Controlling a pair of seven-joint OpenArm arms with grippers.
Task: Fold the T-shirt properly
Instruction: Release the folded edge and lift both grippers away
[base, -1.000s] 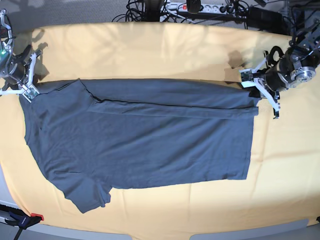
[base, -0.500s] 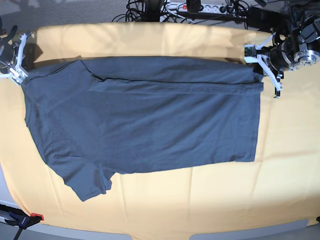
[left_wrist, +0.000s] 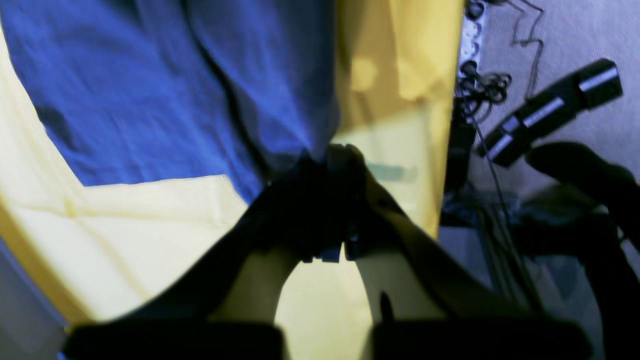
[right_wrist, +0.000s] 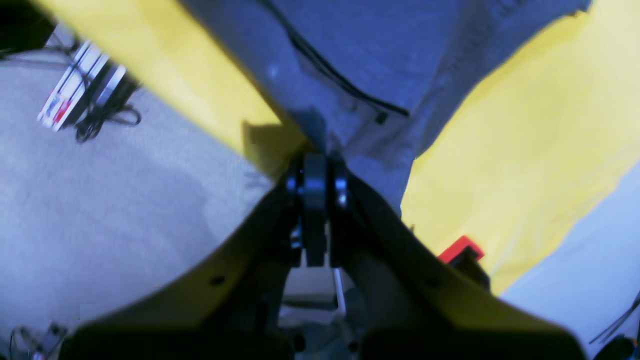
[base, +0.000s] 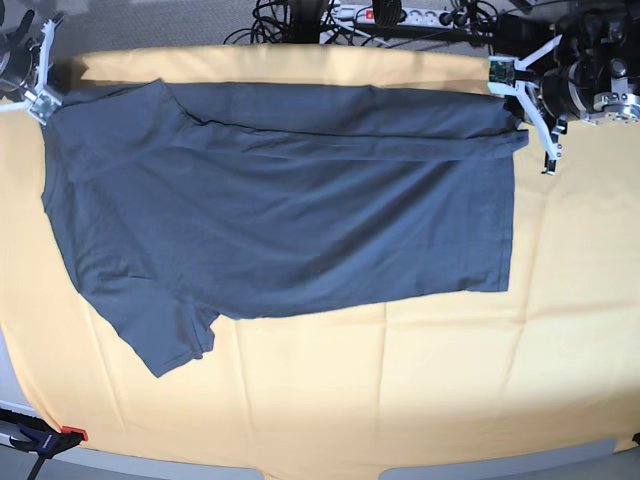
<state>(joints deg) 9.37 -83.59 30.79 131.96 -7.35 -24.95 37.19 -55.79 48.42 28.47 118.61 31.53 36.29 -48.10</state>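
From where I stand, nothing readable anywhere: no print or label shows on the T-shirt (base: 280, 200), and the power strip (base: 400, 14) on the floor is too blurred.

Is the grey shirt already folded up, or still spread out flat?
Mostly spread. The T-shirt hangs open from both grippers over the yellow table cover, one sleeve sticking out, with only a narrow strip along its far edge doubled over.

Overhead base; close wrist views behind claws.
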